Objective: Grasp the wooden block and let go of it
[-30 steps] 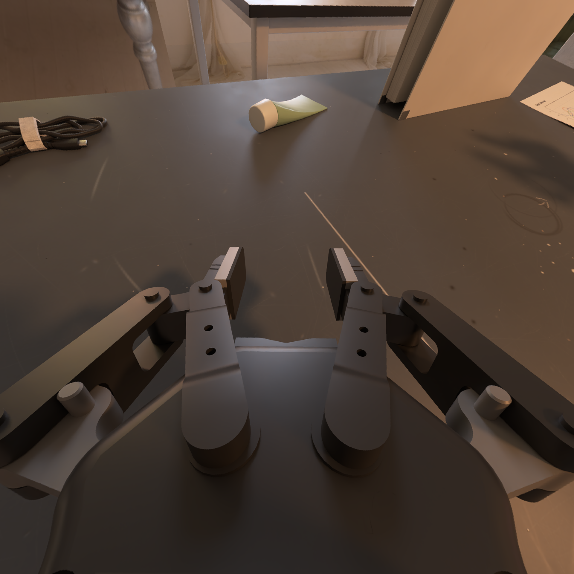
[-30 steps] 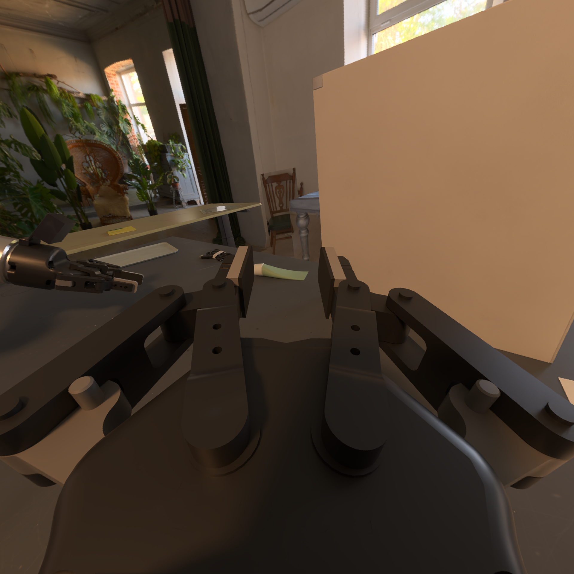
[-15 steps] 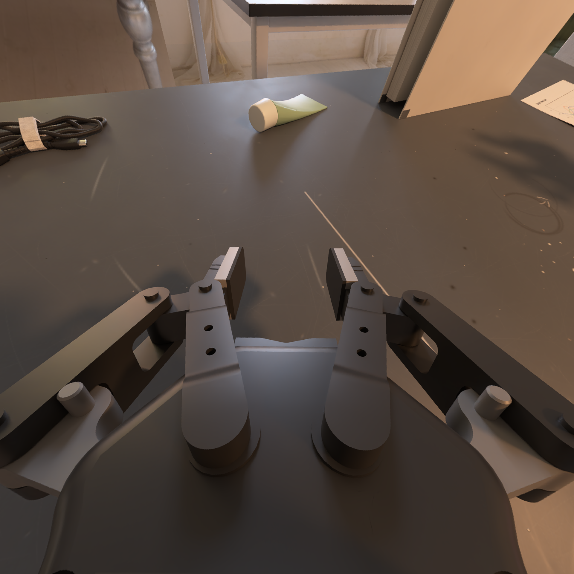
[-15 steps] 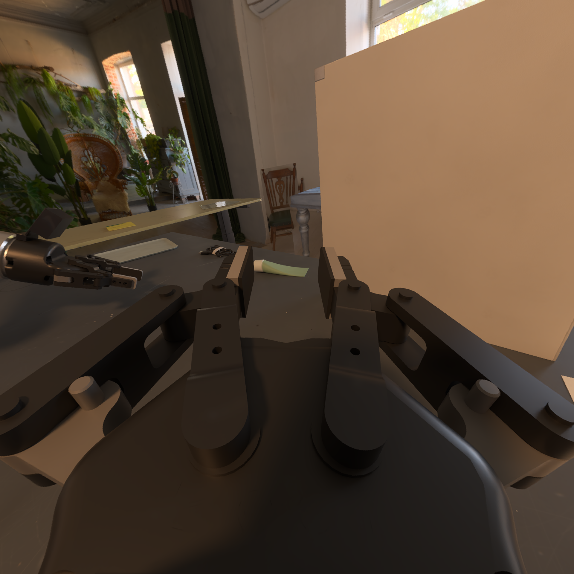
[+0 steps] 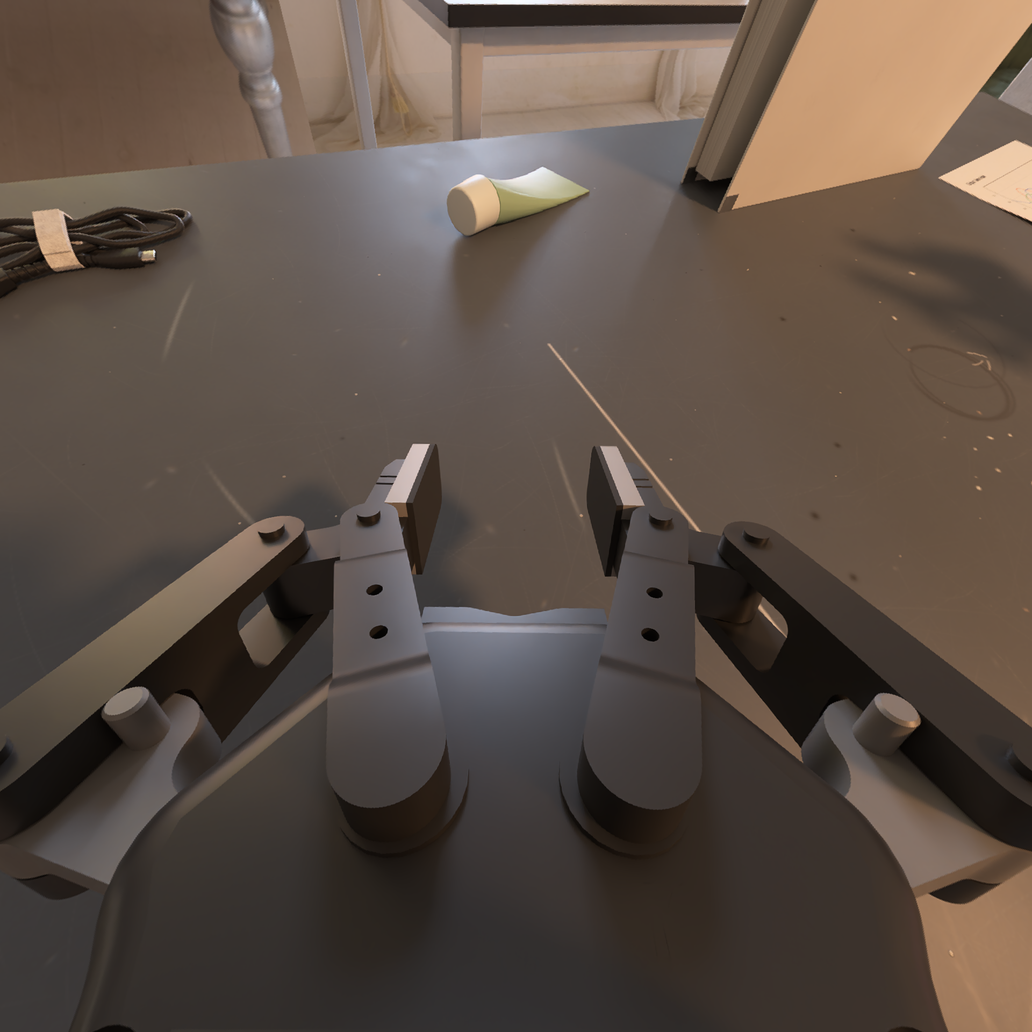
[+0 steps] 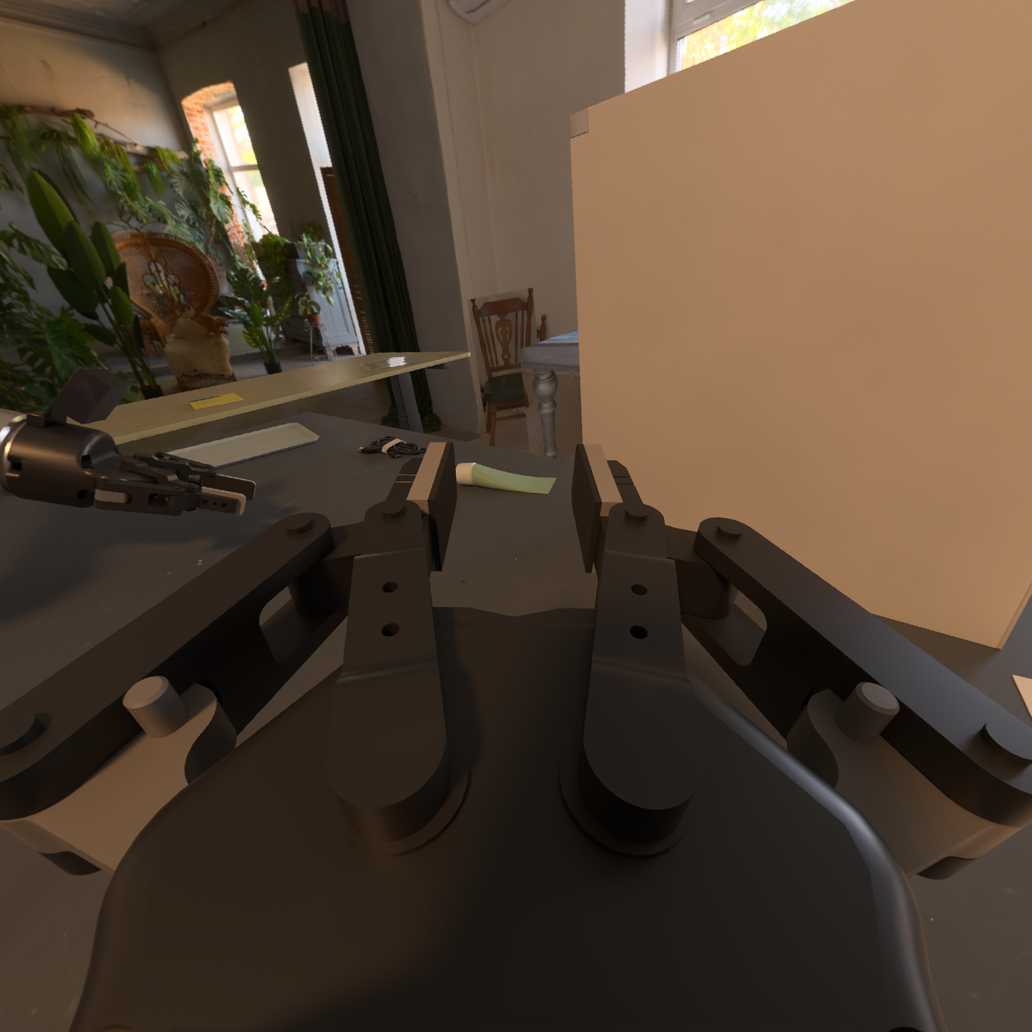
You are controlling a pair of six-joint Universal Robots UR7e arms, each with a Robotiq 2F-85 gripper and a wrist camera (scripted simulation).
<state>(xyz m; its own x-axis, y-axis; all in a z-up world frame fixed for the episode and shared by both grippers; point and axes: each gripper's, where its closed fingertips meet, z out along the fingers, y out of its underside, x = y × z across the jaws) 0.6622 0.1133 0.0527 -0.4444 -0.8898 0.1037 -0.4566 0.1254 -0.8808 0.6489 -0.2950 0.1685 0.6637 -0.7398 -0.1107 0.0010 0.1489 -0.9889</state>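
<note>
No wooden block shows in either view. My left gripper (image 5: 514,494) is open and empty, low over the dark table (image 5: 335,363). My right gripper (image 6: 514,491) is open and empty, also just above the table, next to a tall beige panel (image 6: 782,335). In the right wrist view the left gripper (image 6: 167,486) shows farther off at the left, seen from the side.
A green tube with a white cap (image 5: 514,201) lies ahead of the left gripper and also shows in the right wrist view (image 6: 502,477). A bundled black cable (image 5: 84,240) lies far left. The beige panel (image 5: 837,95) stands at the right, a paper sheet (image 5: 994,190) beyond it. A pale tray (image 6: 245,444) lies at the back.
The right wrist view has shifted slightly: the panel and room sit a little higher in frame. The left gripper has not moved. Both grippers stay open.
</note>
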